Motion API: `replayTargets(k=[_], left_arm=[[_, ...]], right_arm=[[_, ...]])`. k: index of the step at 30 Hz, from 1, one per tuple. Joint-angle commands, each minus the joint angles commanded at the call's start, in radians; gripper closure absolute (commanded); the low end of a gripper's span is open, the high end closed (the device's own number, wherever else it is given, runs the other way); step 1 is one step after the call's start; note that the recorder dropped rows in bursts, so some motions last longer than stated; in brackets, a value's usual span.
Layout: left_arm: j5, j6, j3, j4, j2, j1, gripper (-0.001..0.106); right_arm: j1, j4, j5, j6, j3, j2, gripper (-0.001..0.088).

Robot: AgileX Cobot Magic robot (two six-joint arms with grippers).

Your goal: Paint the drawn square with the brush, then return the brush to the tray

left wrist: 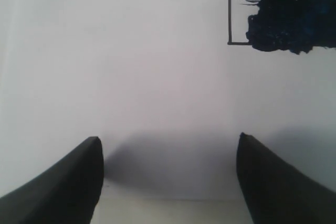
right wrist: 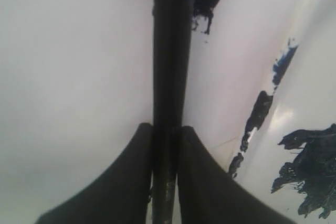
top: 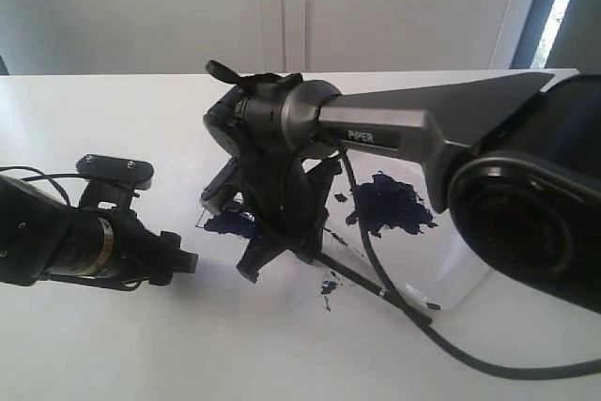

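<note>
Right claw point(right wrist: 167, 129) is clamped tight on the brush point(right wrist: 169, 51), with the stick pinched dead centre between the jaws and the tip aimed toward the square point(left wrist: 278, 14). Painting looks partway done: paint covers most of the inside, but there's a bare strip along one side of the outline. Best bet is short, light strokes that stay inside the line. Tray point(right wrist: 294, 98) sits just beside the claw, paint blot point(right wrist: 310, 171) in it. Left claw point(left wrist: 169, 145) hangs wide open over bare table point(left wrist: 131, 77), holding nothing.

My right arm point(top: 413, 129) hangs over the square point(top: 223, 224), blocking it; bare table point(left wrist: 131, 77) lies open before my left gripper point(left wrist: 168, 142).
</note>
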Motion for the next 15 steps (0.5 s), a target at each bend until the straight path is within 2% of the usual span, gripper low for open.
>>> replayTargets(k=[10, 15], left_arm=[[0.004, 0.000, 0.000, 0.000, 0.000, 0.000, 0.032], [0.004, 0.000, 0.000, 0.000, 0.000, 0.000, 0.032]], right_arm=[[0.000, 0.033, 0.000, -0.003, 0.089, -0.066, 0.0868], [0.000, 0.089, 0.000, -0.031, 0.128, -0.097, 0.0868]])
